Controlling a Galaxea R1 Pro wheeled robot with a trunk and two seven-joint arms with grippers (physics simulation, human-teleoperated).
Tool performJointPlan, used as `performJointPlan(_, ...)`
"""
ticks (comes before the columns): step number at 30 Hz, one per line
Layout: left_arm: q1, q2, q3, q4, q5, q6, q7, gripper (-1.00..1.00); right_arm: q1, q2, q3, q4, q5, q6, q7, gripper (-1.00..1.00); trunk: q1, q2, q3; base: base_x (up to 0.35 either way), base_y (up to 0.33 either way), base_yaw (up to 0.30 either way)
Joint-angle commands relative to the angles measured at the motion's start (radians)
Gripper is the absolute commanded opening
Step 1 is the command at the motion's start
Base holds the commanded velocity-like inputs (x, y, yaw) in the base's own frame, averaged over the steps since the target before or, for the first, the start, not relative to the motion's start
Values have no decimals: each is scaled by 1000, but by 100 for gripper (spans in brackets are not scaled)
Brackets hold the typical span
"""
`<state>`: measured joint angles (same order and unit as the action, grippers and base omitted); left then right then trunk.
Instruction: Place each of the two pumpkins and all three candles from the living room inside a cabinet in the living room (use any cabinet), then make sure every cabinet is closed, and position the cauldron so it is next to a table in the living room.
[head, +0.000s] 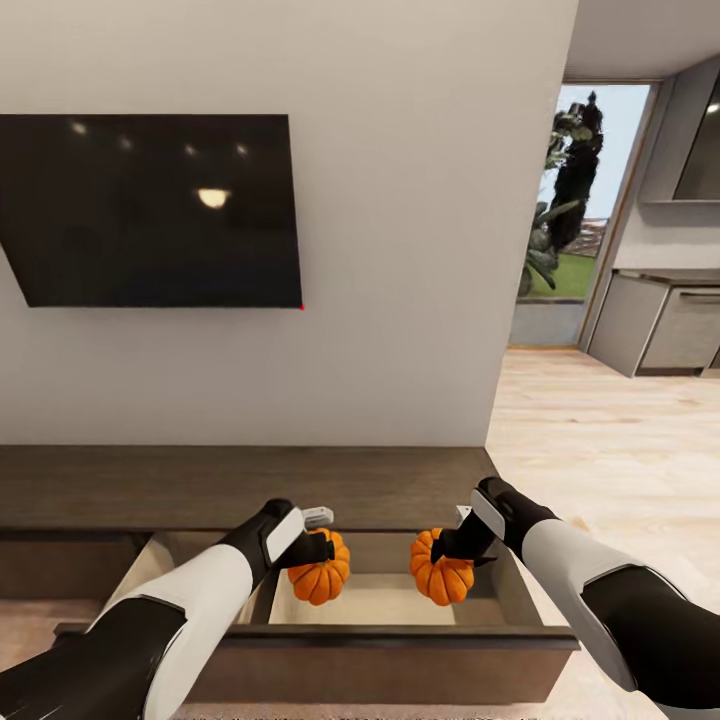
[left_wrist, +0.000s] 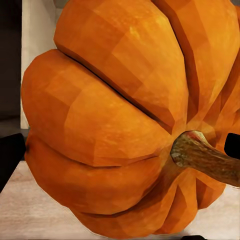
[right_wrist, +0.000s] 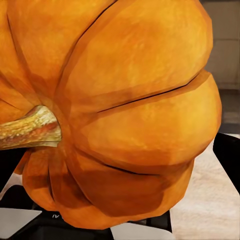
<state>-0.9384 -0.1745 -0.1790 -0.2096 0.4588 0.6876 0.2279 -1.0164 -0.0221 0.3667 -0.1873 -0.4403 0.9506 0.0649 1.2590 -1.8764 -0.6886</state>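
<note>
Open drawer of cabinet nearest, pale inside showing. Left gripper clamped on left pumpkin, pumpkin hanging under fingers, above drawer interior, left part. Right gripper clamped on right pumpkin, likewise held over drawer, right part. Pumpkins apart, side by side. Wrist views: left pumpkin, right pumpkin, brown stem visible. Beyond drawer: cabinet top, then wall with dark TV.

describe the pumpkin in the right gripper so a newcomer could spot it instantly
Find the wall TV; below it runs the long dark wooden cabinet, with one drawer pulled open. Two orange pumpkins hang over that pale drawer. The one meant is nearer the kitchen doorway, held by the right gripper; the other pumpkin is in the left gripper.
</note>
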Motion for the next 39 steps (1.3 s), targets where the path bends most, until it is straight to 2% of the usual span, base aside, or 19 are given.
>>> performJointPlan(1, 0, 0, -4, 5, 11, -9, 5, -100, -1, -1, 8, -1, -1, 4, 7, -100, 0, -1, -3, 0, 0, 0)
performJointPlan(12, 0, 0, -4, 10, 11, -20, -21, -100, -1, 2, 8, 12, 0, -78, 7, -100, 0, -1, -20, 0, 0, 0)
performJointPlan(24, 0, 0, -5, 10, 11, -22, -46, -100, -1, 6, 8, 18, 0, -84, 7, -100, 0, -1, -39, 0, 0, 0)
performJointPlan(39, 0, 0, -5, 10, 10, -23, -49, -100, -1, 7, 8, 19, 0, -84, 7, -100, 0, -1, -62, 0, 0, 0)
